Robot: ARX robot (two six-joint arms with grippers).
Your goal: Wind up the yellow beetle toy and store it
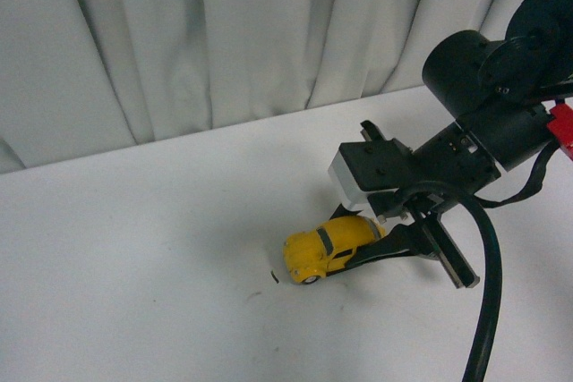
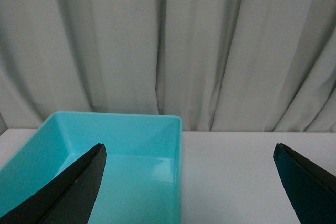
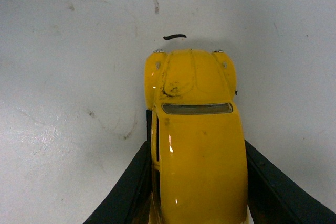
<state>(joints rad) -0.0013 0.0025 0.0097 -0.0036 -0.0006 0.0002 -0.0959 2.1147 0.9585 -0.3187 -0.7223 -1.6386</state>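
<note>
Jaws of right gripper (image 1: 356, 239) are pinched on the yellow beetle toy (image 1: 322, 249), one finger on each flank over the rear half. The right wrist view shows both black fingers (image 3: 131, 182) against the bodywork and the nose poking out past the tips. The car looks wheels-down on the white table (image 1: 134, 266), near the middle, nose aimed at the robot's left. There's a short black mark (image 1: 274, 278) on the surface just ahead of it.

I read this as the wind-up step: grip made, storing not started. If it's a pull-back motor, the next move needs downforce on the wheels and a straight drag along the car's axis, back toward the wrist. Any yaw and I'd expect the tyres to skid instead of loading the spring. The grip is on glossy rounded sides, so it could squirt forward under squeeze.

Room: bare table ahead of the nose and toward the near side. The far table edge meets the curtain (image 1: 224, 33), well apart from the car. The right arm's cable (image 1: 491, 292) hangs just behind the gripper, on the pull-back side.

Left gripper (image 2: 189, 153) is spread wide and empty, hovering over the near end of the teal bin (image 2: 115, 115). The bin is empty as far as it shows. It's outside the front view, so I can't place it relative to the car.
</note>
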